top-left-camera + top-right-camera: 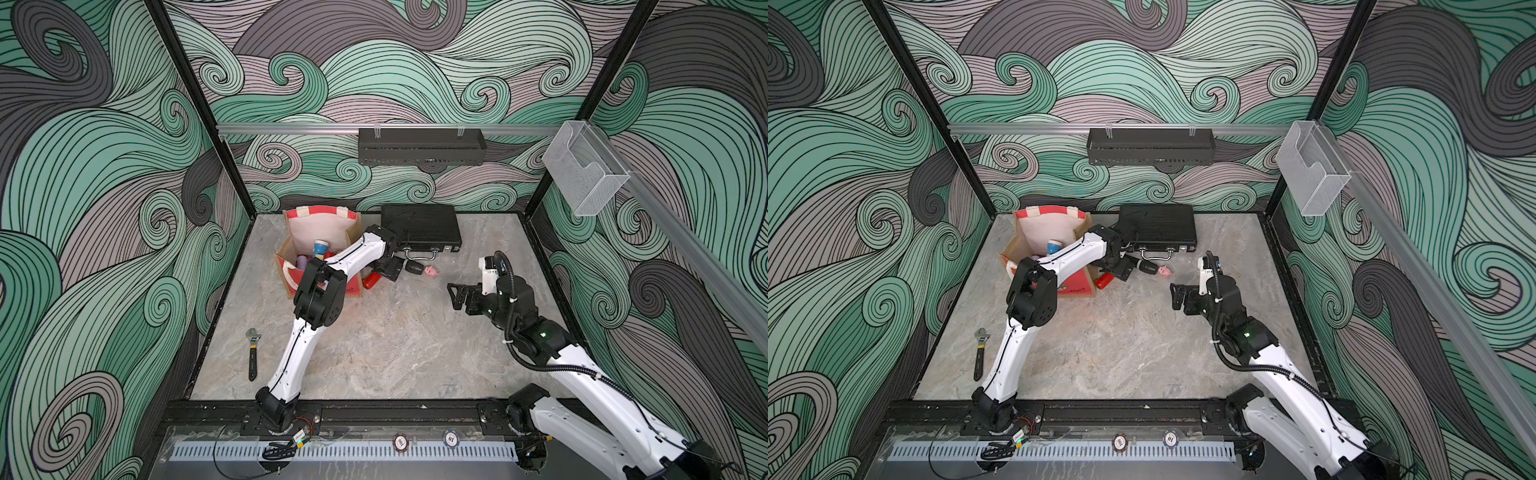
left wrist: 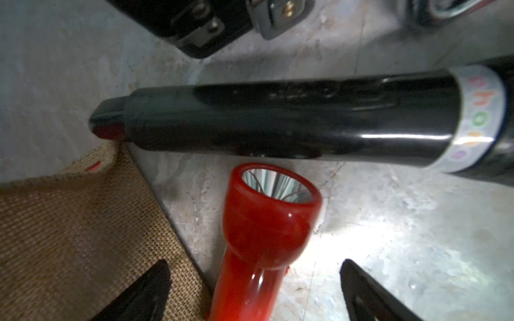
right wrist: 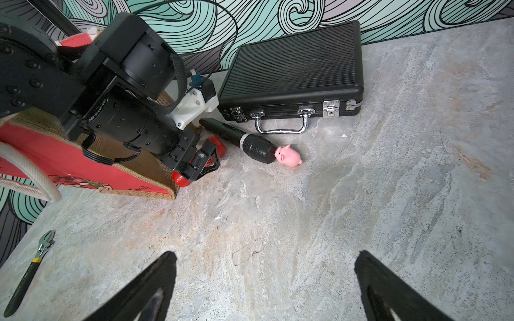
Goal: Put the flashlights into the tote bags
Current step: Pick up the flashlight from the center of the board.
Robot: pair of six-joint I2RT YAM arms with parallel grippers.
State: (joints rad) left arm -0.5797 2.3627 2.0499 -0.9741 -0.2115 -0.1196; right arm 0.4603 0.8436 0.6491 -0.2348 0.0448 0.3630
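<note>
light: even, soft | left wrist view: blurred, floor glare | edges: warped

Red flashlight is cut off; tote bag interior seemingly half hidden.

Flashlight beside tote bag (microphone behind)

A red flashlight is gleaming on the grey marbled table; a black microphone is wearing a silver band of multicoloured letters; the tote bag is showing brown weave.
</note>
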